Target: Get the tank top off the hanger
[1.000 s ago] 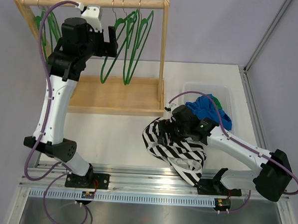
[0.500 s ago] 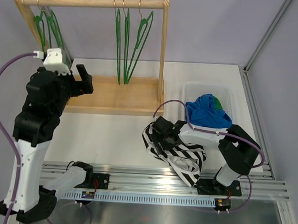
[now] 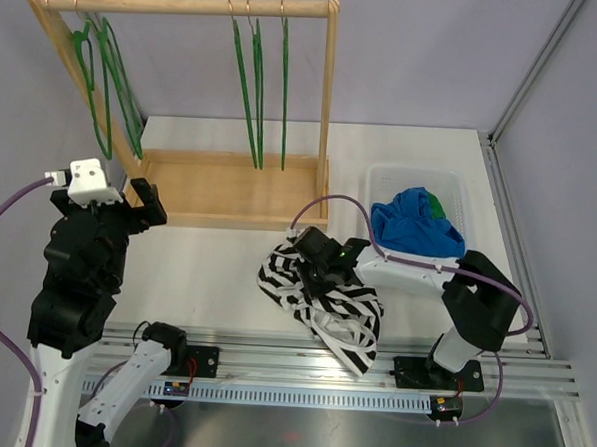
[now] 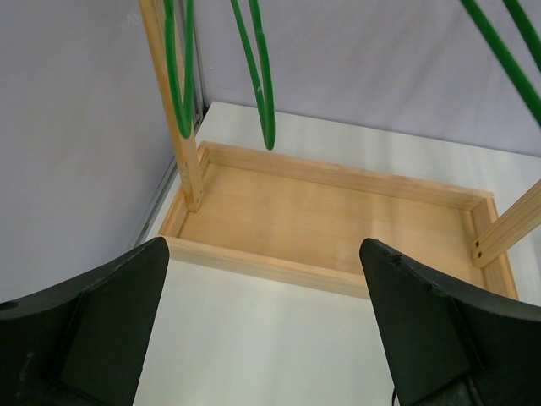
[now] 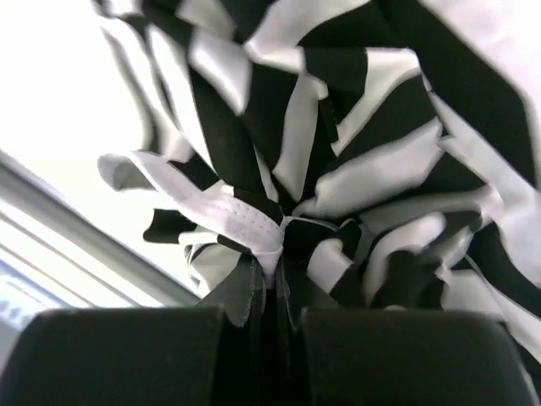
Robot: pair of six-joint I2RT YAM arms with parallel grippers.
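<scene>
The black-and-white striped tank top (image 3: 325, 297) lies crumpled on the white table, off any hanger. My right gripper (image 3: 312, 268) is shut on a bunched fold of it; in the right wrist view the tank top (image 5: 338, 127) fills the frame and the right gripper (image 5: 277, 264) pinches a white hem strip. Bare green hangers (image 3: 258, 81) hang from the wooden rail, with more at the left end. My left gripper (image 3: 142, 201) is open, held above the table's left side, facing the rack. In the left wrist view the left gripper (image 4: 264, 249) holds nothing, with hangers (image 4: 260, 76) above.
The wooden rack's tray base (image 3: 230, 190) stands at the back left, its post (image 3: 328, 105) near the middle. A clear bin (image 3: 381, 174) holding blue and green cloth (image 3: 411, 219) sits at the right. A metal rail (image 3: 302, 356) runs along the near edge.
My right gripper has shut on the tank top and dragged it slightly left. The left arm has come down from the rail to the near left. The hangers have swung.
</scene>
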